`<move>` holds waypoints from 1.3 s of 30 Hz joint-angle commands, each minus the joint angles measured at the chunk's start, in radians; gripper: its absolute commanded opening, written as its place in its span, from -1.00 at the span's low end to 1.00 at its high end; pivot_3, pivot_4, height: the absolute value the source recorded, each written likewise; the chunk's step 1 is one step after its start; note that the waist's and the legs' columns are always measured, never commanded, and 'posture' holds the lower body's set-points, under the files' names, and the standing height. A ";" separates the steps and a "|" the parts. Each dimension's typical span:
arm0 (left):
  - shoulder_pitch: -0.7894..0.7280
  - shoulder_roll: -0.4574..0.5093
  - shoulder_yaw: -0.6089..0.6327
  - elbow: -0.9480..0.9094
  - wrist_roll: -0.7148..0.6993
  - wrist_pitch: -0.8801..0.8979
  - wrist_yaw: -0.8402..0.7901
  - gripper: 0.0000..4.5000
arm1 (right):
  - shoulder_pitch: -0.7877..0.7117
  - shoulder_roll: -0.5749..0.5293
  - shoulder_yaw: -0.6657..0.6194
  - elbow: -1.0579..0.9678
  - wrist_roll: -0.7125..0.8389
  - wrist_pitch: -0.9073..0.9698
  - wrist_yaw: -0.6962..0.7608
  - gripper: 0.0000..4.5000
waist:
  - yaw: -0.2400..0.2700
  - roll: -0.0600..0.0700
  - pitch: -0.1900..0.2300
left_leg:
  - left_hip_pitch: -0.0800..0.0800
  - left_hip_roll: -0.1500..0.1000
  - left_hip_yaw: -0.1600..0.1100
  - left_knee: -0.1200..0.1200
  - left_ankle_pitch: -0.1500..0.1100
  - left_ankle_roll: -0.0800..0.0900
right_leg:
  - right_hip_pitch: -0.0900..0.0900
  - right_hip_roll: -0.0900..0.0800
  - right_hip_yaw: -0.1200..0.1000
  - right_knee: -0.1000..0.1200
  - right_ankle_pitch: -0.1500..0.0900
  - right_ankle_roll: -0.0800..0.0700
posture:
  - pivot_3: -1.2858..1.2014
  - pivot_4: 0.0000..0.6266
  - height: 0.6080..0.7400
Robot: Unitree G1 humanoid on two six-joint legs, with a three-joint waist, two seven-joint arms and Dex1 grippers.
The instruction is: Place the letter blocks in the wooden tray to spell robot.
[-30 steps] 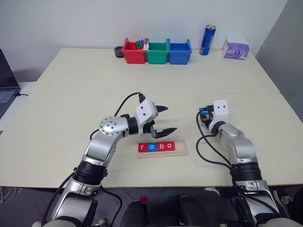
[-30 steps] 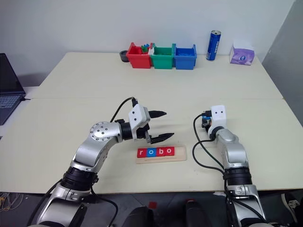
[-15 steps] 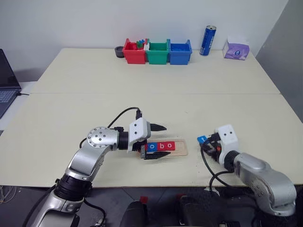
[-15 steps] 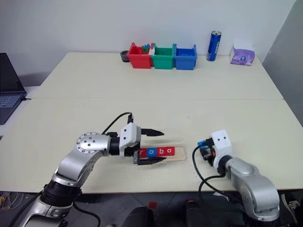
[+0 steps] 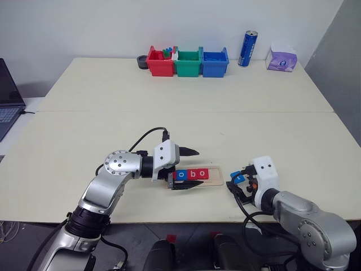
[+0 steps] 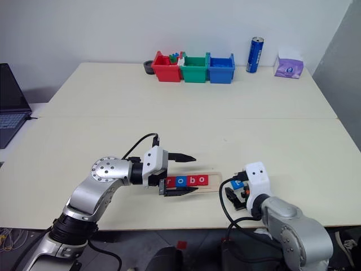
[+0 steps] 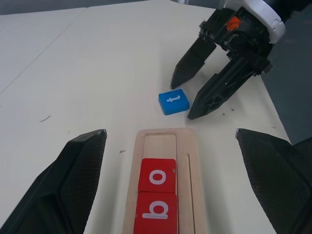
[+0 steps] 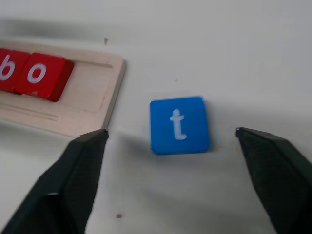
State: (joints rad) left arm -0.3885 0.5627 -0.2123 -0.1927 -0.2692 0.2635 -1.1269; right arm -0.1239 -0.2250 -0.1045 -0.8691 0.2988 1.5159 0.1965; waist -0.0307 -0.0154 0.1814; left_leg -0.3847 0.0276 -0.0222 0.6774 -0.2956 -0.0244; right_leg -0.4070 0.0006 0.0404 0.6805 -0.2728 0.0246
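Four letter blocks (image 5: 190,174) sit in the wooden tray (image 5: 218,176), reading r-o-b-o from the robot's left; the slot at the tray's right end is bare. Fifth block, the blue t tile (image 8: 179,125), lies flat on the counter (image 5: 169,124) just beside the tray's right end, apart from it, letter up.

Right tool (image 7: 194,95) is released: fingers spread wide w/ the t tile between the tips, not gripped; in the right wrist view neither finger touches it. Left tool (image 5: 188,169) is spread too, pointing toward the robot's right, one finger on each long side of the tray, over the left-end blocks. Can't tell if its fingers touch the tray.

Far edge of counter: red bin (image 5: 159,62), green bin (image 5: 187,62) and blue bin (image 5: 215,61) in a row, small coloured pieces in the red one, a dark round item (image 5: 141,60) at its left. To the right, a blue can (image 5: 247,48) upright, then a purple tissue pack (image 5: 281,57). Laptop (image 5: 8,101) at far left.
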 commanded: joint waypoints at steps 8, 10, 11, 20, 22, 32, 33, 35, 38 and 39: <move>-0.024 -0.014 -0.004 0.017 -0.011 -0.037 -0.008 1.00 | -0.064 -0.302 -0.107 0.221 0.130 -0.684 0.542 0.98 | -0.001 -0.001 0.000 | 0.000 0.000 0.000 -0.001 0.000 0.000 | 0.000 0.001 -0.001 -0.002 0.000 0.000 | 0.03 -0.52 1.00; -0.031 -0.021 -0.009 0.025 -0.012 -0.040 -0.014 1.00 | -0.024 -0.349 -0.068 0.338 0.114 -0.898 0.701 0.98 | 0.000 -0.001 0.001 | 0.000 0.000 0.000 -0.001 0.000 0.000 | 0.000 0.001 -0.001 -0.002 0.001 -0.001 | 0.03 -0.52 1.00; -0.036 -0.024 -0.010 0.028 -0.011 -0.043 -0.016 1.00 | -0.012 -0.365 -0.046 0.398 0.115 -0.973 0.769 0.98 | 0.000 -0.001 0.001 | 0.000 0.000 0.000 -0.001 0.000 0.000 | 0.000 0.001 -0.001 -0.002 0.001 -0.002 | 0.03 -0.52 1.00; -0.051 -0.022 0.000 0.027 -0.014 -0.035 -0.010 1.00 | -0.130 -0.428 0.125 0.857 0.002 -1.437 1.057 0.98 | -0.001 -0.002 0.001 | 0.002 0.000 0.002 0.000 0.000 0.000 | 0.001 0.001 0.000 0.000 0.002 -0.003 | 0.03 -0.52 1.00; -0.047 -0.020 0.003 0.018 -0.016 -0.029 -0.006 1.00 | -0.161 -0.433 0.153 0.936 -0.020 -1.491 1.090 0.98 | 0.000 -0.002 0.001 | 0.002 0.000 0.002 0.000 0.000 0.000 | 0.001 0.001 0.000 0.000 0.002 -0.003 | 0.03 -0.52 1.00; -0.051 -0.015 0.006 0.004 -0.022 -0.014 0.010 1.00 | -0.236 -0.431 0.231 1.191 -0.097 -1.665 1.172 0.98 | 0.002 -0.002 0.001 | 0.002 0.001 0.002 0.001 0.000 0.000 | 0.001 0.000 0.000 0.000 0.002 -0.003 | 0.03 -0.52 1.00; -0.051 -0.015 0.005 0.004 -0.022 -0.013 0.010 1.00 | -0.239 -0.431 0.237 1.202 -0.102 -1.673 1.175 0.98 | 0.002 -0.002 0.001 | 0.002 0.001 0.002 0.001 0.000 0.000 | 0.001 -0.001 0.000 0.000 0.002 -0.003 | 0.03 -0.52 1.00; -0.053 -0.015 0.004 0.004 -0.022 -0.012 0.010 1.00 | -0.248 -0.427 0.244 1.226 -0.109 -1.678 1.168 0.98 | 0.001 -0.002 0.001 | 0.002 0.001 0.002 0.001 0.000 0.000 | 0.001 -0.001 0.000 0.000 0.002 -0.003 | 0.03 -0.52 1.00; -0.059 -0.017 0.003 0.007 -0.023 -0.011 0.009 1.00 | -0.258 -0.421 0.248 1.253 -0.110 -1.677 1.160 0.98 | 0.002 -0.002 0.001 | 0.002 0.001 0.002 0.001 0.000 0.000 | 0.001 -0.001 0.001 0.001 0.002 -0.004 | 0.03 -0.52 1.00; -0.059 -0.017 0.003 0.007 -0.023 -0.011 0.009 1.00 | -0.262 -0.417 0.246 1.259 -0.109 -1.673 1.154 0.83 | 0.002 -0.002 0.001 | 0.002 0.001 0.001 0.001 0.000 0.000 | 0.002 -0.001 0.001 0.001 0.002 -0.004 | 0.03 -0.52 1.00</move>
State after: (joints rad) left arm -0.4339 0.5445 -0.2247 -0.1516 -0.2741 0.2552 -1.1221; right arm -0.3749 -0.6438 0.1420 0.3772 0.1998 -0.1523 1.3568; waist -0.0288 -0.0171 0.1826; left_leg -0.3823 0.0285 -0.0211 0.6787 -0.2956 -0.0242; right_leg -0.4053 0.0000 0.0411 0.6813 -0.2706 0.0209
